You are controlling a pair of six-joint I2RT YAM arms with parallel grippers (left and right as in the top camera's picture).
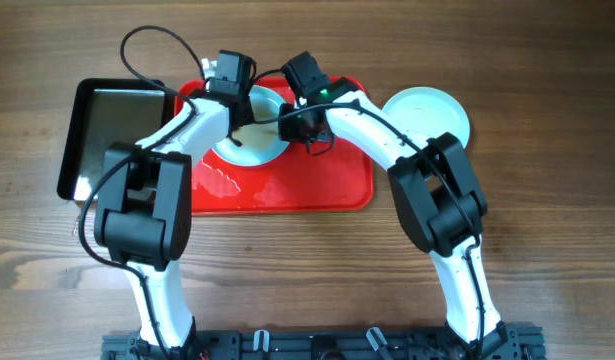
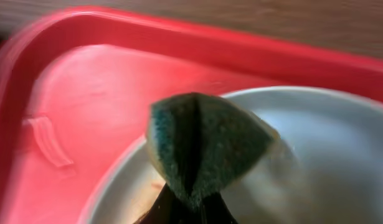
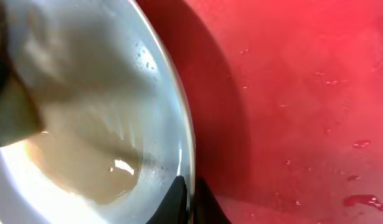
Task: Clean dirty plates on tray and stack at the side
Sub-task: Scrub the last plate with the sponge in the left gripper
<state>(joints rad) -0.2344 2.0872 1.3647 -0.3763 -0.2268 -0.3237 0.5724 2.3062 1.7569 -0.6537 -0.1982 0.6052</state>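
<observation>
**Sponge over a plate while the other arm steadies it**

The left gripper (image 2: 185, 210) is clamped on a folded green sponge (image 2: 203, 143) that juts ahead of its fingers over the plate (image 2: 340, 143). The right gripper (image 3: 189, 200) pinches the plate's rim, likely to stop it sliding. The plate lies face up on the red tray (image 3: 303, 93). Being round, it has no long axis.

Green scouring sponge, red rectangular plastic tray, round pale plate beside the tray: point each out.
Green scouring sponge (image 2: 203, 140): left wrist view, its folded face.
Red rectangular plastic tray (image 1: 287, 188): overhead view, bare floor.
Round pale plate beside the tray (image 1: 435, 108): overhead view, its centre.
</observation>
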